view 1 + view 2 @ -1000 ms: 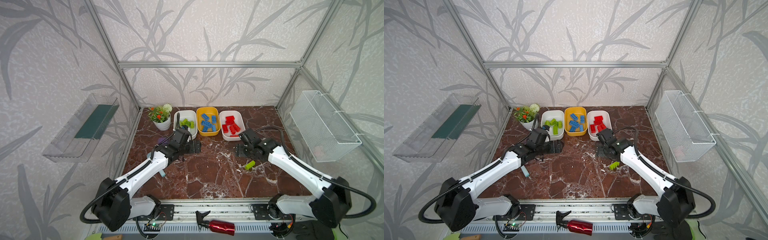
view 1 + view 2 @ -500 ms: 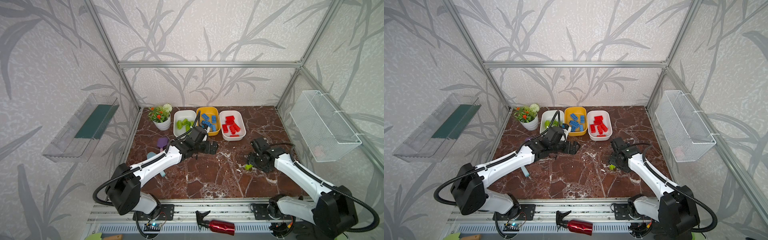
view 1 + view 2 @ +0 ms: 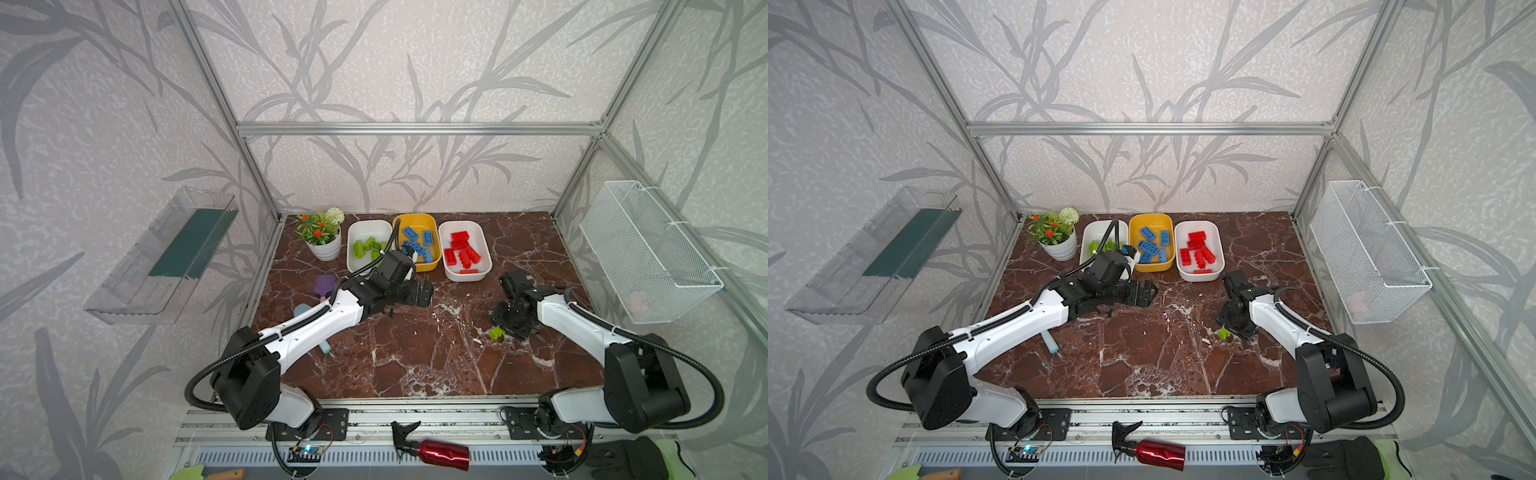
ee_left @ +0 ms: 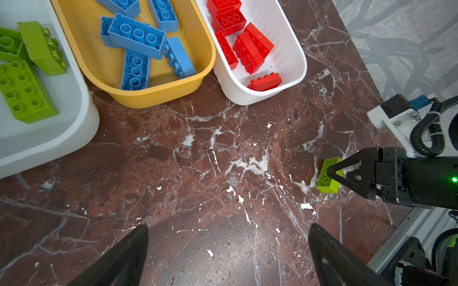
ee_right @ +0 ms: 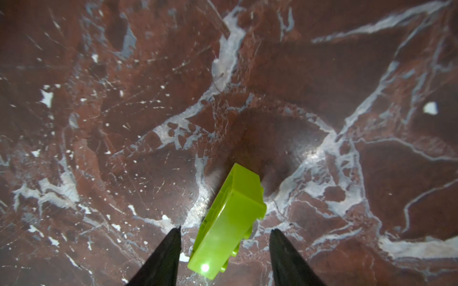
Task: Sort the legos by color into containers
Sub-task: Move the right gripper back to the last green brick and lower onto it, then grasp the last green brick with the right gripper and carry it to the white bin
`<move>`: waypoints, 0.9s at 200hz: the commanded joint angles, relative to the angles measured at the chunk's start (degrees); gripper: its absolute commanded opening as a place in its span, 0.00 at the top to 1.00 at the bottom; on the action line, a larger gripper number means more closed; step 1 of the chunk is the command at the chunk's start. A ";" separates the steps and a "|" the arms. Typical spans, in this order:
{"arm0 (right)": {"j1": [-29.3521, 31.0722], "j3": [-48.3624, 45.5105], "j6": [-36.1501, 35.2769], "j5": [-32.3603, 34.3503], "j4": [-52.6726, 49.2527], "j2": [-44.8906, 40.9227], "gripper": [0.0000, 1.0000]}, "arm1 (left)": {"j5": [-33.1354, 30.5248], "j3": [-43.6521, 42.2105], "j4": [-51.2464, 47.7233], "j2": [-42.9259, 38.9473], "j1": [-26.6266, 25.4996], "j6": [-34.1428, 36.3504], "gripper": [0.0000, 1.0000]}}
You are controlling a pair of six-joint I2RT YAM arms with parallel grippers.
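Note:
One lime green lego (image 3: 496, 332) (image 3: 1224, 333) lies on the marble, right of centre. My right gripper (image 3: 505, 328) (image 5: 225, 230) is down over it, one finger on each side. In the right wrist view a gap shows between each finger and the brick (image 5: 230, 220), so the gripper is open. My left gripper (image 3: 424, 291) (image 4: 228, 226) is open and empty above bare marble in front of the yellow container (image 3: 413, 216). Blue legos (image 3: 419, 239) fill that one. Green legos (image 3: 365, 246) lie in the left white container (image 3: 353, 232) and red legos (image 3: 461, 251) in the right white container (image 3: 484, 249).
A flower pot (image 3: 324, 241) stands at the back left. A purple item (image 3: 325, 284) and a pale blue tool (image 3: 301, 309) lie beside the left arm. A wire basket (image 3: 644, 253) hangs on the right wall. A red spray bottle (image 3: 440, 449) lies past the front rail.
My right gripper came from beside the red container to the green lego, dropped over it and narrowed its jaws. My left arm swung right from the green container to the yellow one's front.

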 commanded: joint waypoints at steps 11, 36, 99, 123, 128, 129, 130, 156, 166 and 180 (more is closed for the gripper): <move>-0.26 1.64 0.18 -1.60 -0.71 3.40 0.52 | -2.53 1.22 -2.00 -1.52 0.26 2.37 0.01; -0.26 2.29 -0.74 -2.25 -0.21 4.75 0.71 | -5.35 1.94 -4.20 -1.33 0.32 1.74 0.01; 4.16 14.11 -3.81 -11.23 1.64 4.62 0.81 | -5.63 -1.47 -4.92 -5.79 5.56 -0.71 0.01; 7.90 21.42 -3.19 -16.45 6.38 9.01 0.81 | -3.43 -5.21 -4.68 -9.10 12.05 -4.70 0.01; 8.80 23.63 -3.39 -17.20 6.38 10.42 0.81 | -3.64 -5.81 -4.94 -9.75 13.24 -5.44 0.01; 8.97 24.08 -3.45 -17.38 6.37 10.83 0.81 | -3.68 -5.91 -5.05 -9.89 13.53 -5.51 0.01; 9.15 24.57 -3.53 -17.55 6.36 11.20 0.81 | -3.74 -6.09 -5.15 -10.00 13.71 -5.63 0.01; 13.55 36.92 -5.04 -22.78 6.92 20.77 0.80 | -4.72 -8.57 -7.51 -13.64 17.97 -6.19 0.01; 14.96 41.24 -5.80 -23.88 6.52 23.91 0.81 | -5.18 -9.43 -8.41 -15.52 18.86 -6.04 0.01; 16.62 48.24 -7.04 -24.71 5.41 28.63 0.80 | -6.06 -10.44 -9.57 -17.68 20.08 -6.14 0.01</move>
